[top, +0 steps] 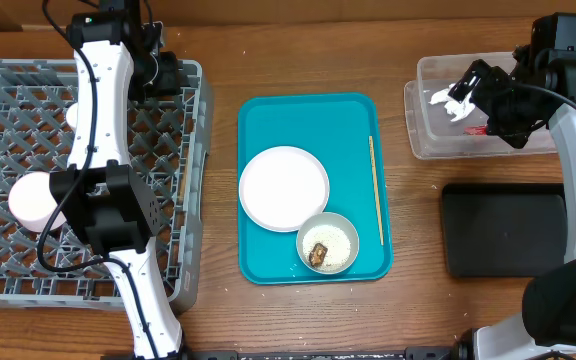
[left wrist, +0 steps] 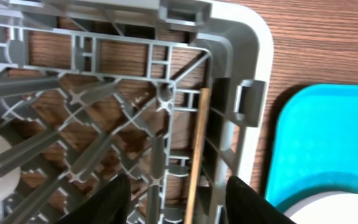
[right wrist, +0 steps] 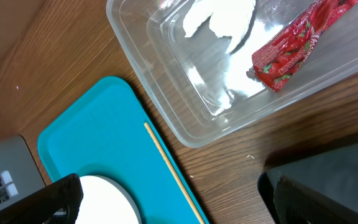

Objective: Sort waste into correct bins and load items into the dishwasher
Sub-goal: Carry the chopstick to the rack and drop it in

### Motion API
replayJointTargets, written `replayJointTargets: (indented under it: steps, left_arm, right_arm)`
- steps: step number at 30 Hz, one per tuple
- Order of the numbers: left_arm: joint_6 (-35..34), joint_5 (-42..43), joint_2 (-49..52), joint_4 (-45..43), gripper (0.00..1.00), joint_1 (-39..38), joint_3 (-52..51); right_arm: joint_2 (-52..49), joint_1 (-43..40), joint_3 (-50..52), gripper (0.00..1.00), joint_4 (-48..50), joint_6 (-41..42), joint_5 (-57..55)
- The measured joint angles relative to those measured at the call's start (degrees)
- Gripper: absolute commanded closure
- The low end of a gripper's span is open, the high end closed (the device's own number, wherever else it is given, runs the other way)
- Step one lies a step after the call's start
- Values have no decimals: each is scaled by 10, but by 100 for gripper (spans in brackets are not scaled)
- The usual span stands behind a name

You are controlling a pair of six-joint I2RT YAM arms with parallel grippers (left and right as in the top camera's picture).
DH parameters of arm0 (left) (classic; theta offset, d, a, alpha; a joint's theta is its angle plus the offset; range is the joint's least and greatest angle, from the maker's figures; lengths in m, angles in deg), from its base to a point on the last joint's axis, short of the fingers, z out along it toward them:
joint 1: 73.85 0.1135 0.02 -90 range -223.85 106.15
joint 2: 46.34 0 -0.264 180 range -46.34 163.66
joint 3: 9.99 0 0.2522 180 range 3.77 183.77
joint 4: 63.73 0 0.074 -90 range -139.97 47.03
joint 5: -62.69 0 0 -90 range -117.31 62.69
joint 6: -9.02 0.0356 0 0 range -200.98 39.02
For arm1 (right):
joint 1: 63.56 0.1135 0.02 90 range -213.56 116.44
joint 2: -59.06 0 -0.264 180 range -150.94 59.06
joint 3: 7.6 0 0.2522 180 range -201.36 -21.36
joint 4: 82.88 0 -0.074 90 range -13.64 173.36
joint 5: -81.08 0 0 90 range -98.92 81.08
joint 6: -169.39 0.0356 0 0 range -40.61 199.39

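- Two waste pieces are binned: the crumpled tissue point(right wrist: 219, 18) and the red-and-white wrapper point(right wrist: 291, 50) lie in the clear tub point(right wrist: 166, 118), off the far right corner of the teal tray point(top: 258, 120).
- Right gripper point(right wrist: 173, 193) hangs over that tub, fingers spread wide, nothing between them.
- Dish rack point(top: 193, 150) sits just left of the teal tray. There are two pale round pieces in it: one point(top: 30, 200) well left of the tray, another point(top: 72, 115) half hidden by the left arm. Can't tell cup from bowl.
- A wooden chopstick point(left wrist: 197, 143) lies in the rack corner nearest the tray's far left corner. Left gripper point(left wrist: 179, 183) sits right over it, fingers parted either side of the stick, not pinching it.
- On the teal tray: round plate point(top: 283, 188) at centre, bowl point(top: 351, 228) toward the near right corner holding rice point(top: 338, 238) and a brown lump point(top: 318, 254), and a second chopstick point(top: 376, 190) along the right edge.
- Black tray point(top: 503, 230), right of the teal tray, shows nothing in it.
- Left to do, my read: tip the rice and lump into a bin (probably the black tray), then move the plate, bowl and second chopstick to the rack. Call it roughly half done.
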Motion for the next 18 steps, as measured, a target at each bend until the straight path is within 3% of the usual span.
replayJointTargets:
  steps: [10, 15, 18]
  left_arm:
    - [0, 156, 0, 58, 56, -1, 38]
    - [-11, 203, -5, 100, 45, -18, 118]
    - [-25, 216, -22, 103, 27, -53, 138]
  right_arm:
    - [0, 0, 0, 0, 0, 0, 0]
    - [0, 0, 0, 0, 0, 0, 0]
    - [0, 0, 0, 0, 0, 0, 0]
